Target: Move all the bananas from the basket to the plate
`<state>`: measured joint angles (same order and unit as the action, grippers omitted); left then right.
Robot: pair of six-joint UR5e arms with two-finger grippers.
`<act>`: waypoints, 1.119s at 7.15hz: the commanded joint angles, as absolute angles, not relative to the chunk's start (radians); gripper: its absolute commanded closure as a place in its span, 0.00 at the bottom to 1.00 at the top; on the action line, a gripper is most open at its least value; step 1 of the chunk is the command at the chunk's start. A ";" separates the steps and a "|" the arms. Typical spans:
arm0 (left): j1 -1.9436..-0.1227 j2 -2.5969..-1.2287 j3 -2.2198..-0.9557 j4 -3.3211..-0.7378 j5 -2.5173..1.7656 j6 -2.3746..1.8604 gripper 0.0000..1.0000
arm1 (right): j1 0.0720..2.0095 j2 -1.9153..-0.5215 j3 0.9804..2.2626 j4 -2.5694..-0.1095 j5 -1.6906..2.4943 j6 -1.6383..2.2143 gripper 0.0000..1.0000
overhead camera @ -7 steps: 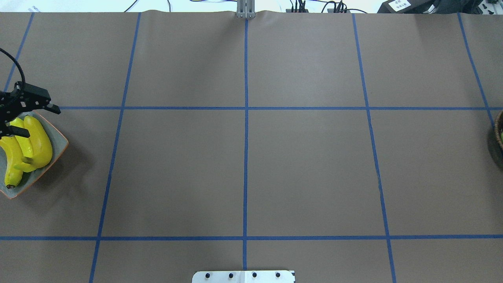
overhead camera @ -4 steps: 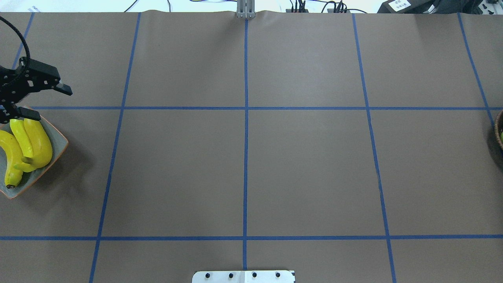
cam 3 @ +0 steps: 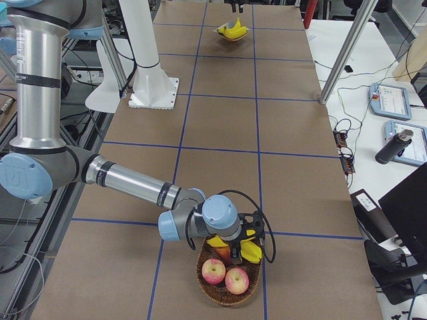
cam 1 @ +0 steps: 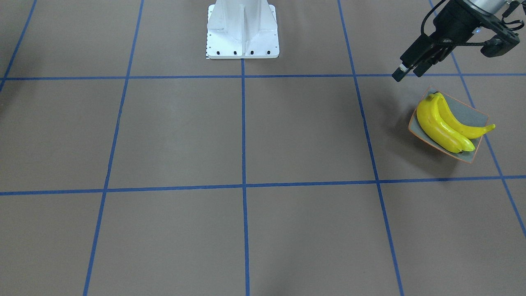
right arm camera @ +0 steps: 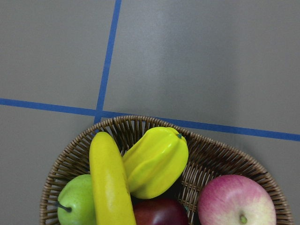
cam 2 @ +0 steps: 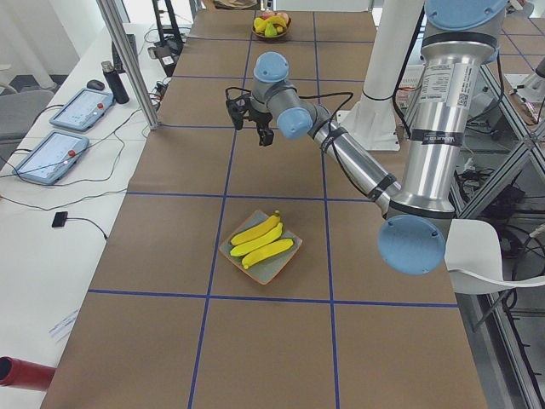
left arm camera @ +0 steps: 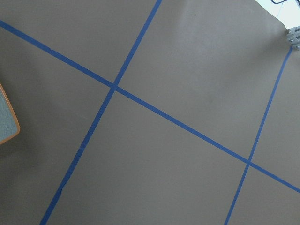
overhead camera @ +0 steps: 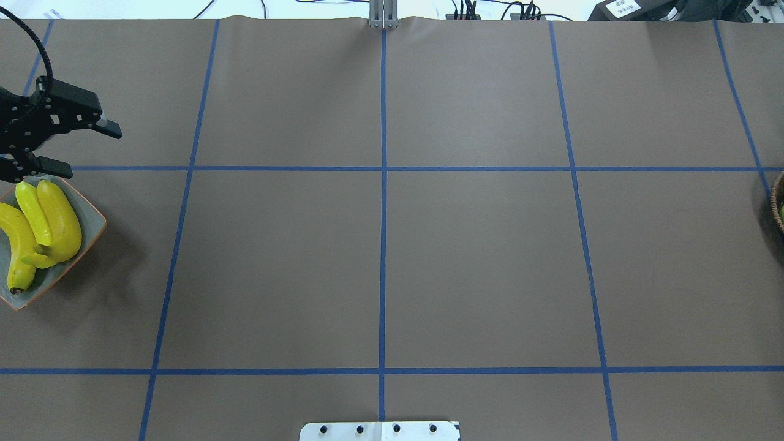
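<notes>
Three yellow bananas point(overhead camera: 58, 220) lie on the grey plate point(overhead camera: 92, 211) at the table's left end; they also show in the front view point(cam 1: 441, 127) on the plate point(cam 1: 472, 115). My left gripper point(overhead camera: 89, 149) is open and empty, just beyond the plate's far corner and apart from it; it also shows in the front view point(cam 1: 409, 73). One more banana point(right arm camera: 110, 183) lies in the wicker basket point(right arm camera: 206, 145) at the right end. My right gripper point(cam 3: 248, 230) hovers over the basket point(cam 3: 230, 297). It is open.
The basket also holds a yellow starfruit point(right arm camera: 154, 161), a green apple point(right arm camera: 77, 206) and red apples point(right arm camera: 234, 201). The white robot base point(cam 1: 242, 33) stands at the table's near middle edge. A metal post point(cam 2: 128, 60) stands at the table's far edge.
My left gripper, open, has moved off the bananas' far ends, away from the plate and a little to the right. The bananas stay on the plate.
</notes>
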<state>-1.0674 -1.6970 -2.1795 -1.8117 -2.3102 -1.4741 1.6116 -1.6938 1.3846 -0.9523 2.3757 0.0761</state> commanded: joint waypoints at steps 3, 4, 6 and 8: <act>-1.068 -1.698 -2.183 -1.812 -2.309 -1.476 0.00 | 1.545 -1.764 1.376 -0.813 2.379 0.106 0.03; -1.068 -1.698 -2.183 -1.812 -2.306 -1.476 0.00 | 1.537 -1.763 1.367 -0.811 2.379 0.106 0.11; -1.068 -1.698 -2.187 -1.812 -2.306 -1.474 0.00 | 1.519 -1.763 1.365 -0.805 2.379 0.106 0.18; -1.068 -1.698 -2.187 -1.812 -2.306 -1.476 0.00 | 1.506 -1.763 1.362 -0.805 2.375 0.103 0.36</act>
<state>-1.0676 -1.6981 -2.1868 -1.8116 -2.3056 -1.4753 1.5133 -1.7625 1.3643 -0.8061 2.3768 0.1052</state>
